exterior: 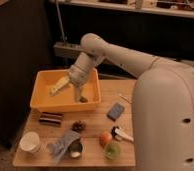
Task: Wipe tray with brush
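The yellow-orange tray (45, 102) sits at the back left of the wooden table. My gripper (72, 90) hangs well above it, near the right half. A pale wedge-shaped piece (59, 86) juts left from the gripper, one of its open fingers. A small dark item (83, 99) lies on the tray floor below the gripper. A slim white brush (123, 135) with a dark end lies on the table at the front right, next to an orange fruit (105, 138). It is apart from the gripper.
On the table lie a blue pad (116, 111), a thin spoon (124, 98), a dark bar (50, 119), a white cup (30, 142), a grey-blue cloth (64, 144), a green cup (112, 150) and a small dark lump (78, 125). My white body (165, 120) fills the right side.
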`<state>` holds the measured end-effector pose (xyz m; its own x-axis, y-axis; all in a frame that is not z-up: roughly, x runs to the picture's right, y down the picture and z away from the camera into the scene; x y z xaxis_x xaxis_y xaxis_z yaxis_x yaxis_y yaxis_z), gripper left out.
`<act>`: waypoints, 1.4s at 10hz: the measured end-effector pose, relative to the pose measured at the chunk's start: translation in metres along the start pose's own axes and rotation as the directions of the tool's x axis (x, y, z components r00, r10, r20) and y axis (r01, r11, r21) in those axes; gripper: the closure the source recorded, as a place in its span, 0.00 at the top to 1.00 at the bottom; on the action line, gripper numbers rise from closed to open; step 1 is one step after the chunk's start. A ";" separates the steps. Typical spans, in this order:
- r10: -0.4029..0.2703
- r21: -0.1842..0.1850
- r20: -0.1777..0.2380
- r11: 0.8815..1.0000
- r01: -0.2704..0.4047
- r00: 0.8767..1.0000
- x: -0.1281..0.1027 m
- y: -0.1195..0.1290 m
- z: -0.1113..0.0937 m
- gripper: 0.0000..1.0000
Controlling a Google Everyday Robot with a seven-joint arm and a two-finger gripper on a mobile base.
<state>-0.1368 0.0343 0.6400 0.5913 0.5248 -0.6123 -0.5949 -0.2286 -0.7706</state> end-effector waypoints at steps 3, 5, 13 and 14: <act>0.000 0.000 0.000 1.000 0.000 1.000 0.000 0.000 0.000 0.80; 0.000 0.000 0.000 1.000 0.000 1.000 0.000 0.000 0.000 0.80; -0.037 0.031 0.048 0.999 0.035 0.998 0.009 0.010 -0.033 0.80; -0.042 0.037 0.075 0.999 0.039 0.996 0.017 0.013 -0.049 0.80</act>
<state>-0.1077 -0.0003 0.6103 0.5728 0.5942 -0.5646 -0.5915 -0.1773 -0.7866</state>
